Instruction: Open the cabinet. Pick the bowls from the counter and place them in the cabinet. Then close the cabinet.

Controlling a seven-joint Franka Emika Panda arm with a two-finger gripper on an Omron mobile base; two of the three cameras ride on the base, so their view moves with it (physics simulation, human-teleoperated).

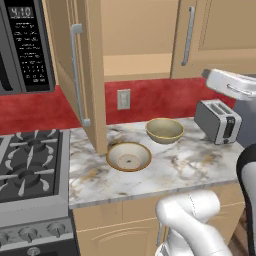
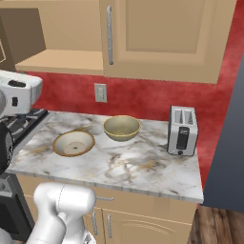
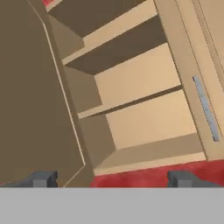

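Gripper (image 3: 109,178) fingers spread wide at frame bottom, holding nothing, facing open cabinet (image 3: 144,87); left door (image 1: 75,70) swung out, both bowls (image 1: 129,156) on counter (image 1: 200,165).

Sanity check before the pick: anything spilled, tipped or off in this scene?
Nothing stands out. Both bowls, shallow and deep, sit upright and apart on the counter. The cabinet's left door is swung open, right one shut. The toaster is upright.
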